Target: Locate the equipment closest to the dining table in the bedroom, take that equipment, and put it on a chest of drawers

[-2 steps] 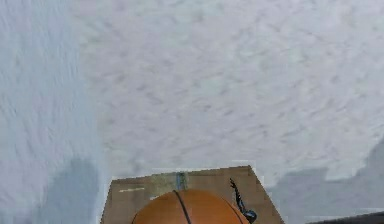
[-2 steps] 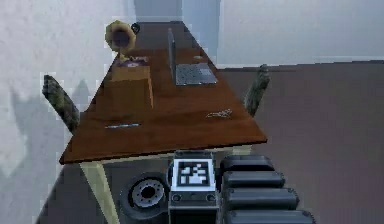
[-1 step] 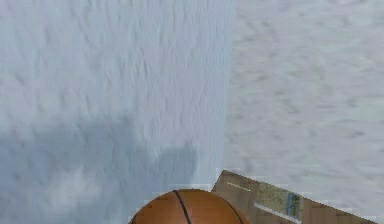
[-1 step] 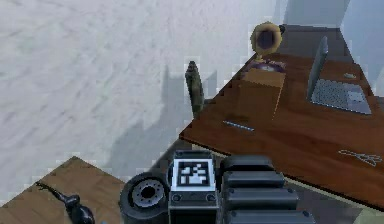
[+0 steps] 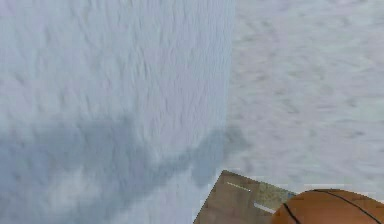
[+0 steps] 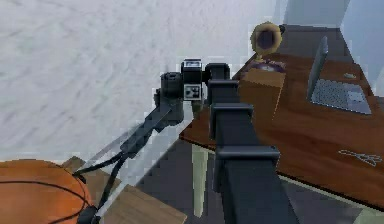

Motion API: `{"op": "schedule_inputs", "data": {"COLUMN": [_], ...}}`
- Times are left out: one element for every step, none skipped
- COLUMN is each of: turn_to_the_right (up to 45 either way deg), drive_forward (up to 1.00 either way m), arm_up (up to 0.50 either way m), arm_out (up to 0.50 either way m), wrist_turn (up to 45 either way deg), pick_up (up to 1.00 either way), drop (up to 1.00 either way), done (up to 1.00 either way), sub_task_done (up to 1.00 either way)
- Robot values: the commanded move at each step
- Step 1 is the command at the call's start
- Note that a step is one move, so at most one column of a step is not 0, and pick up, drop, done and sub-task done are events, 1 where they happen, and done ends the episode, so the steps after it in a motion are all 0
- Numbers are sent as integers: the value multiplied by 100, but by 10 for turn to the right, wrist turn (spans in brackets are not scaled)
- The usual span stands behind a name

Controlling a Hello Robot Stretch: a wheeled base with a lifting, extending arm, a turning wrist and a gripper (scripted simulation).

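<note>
An orange basketball (image 6: 35,195) is at my gripper's fingertips at the arm side view's bottom left, by a light wooden top (image 6: 135,205). It shows again at the forward view's bottom right as the basketball (image 5: 335,208) by the same wooden top (image 5: 240,195). My arm (image 6: 240,150) rises from the bottom edge, and the gripper (image 6: 90,190) slants down to the left, its thin fingers (image 6: 120,150) ending at the ball's right side. I cannot tell whether it holds anything.
A dark brown table (image 6: 300,130) stands on the arm side view's right, bearing a grey laptop (image 6: 335,85) and a gramophone with a gold horn (image 6: 267,40). A pale wall (image 5: 110,90) stands close ahead, with a corner at its right.
</note>
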Motion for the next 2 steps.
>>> {"op": "schedule_inputs", "data": {"turn_to_the_right": [0, 0], "drive_forward": [0, 0], "arm_up": [0, -10], "arm_out": [0, 0], "wrist_turn": [390, 0], "pick_up": [0, 0], "drop": [0, 0], "done": [0, 0], "sub_task_done": [0, 0]}}
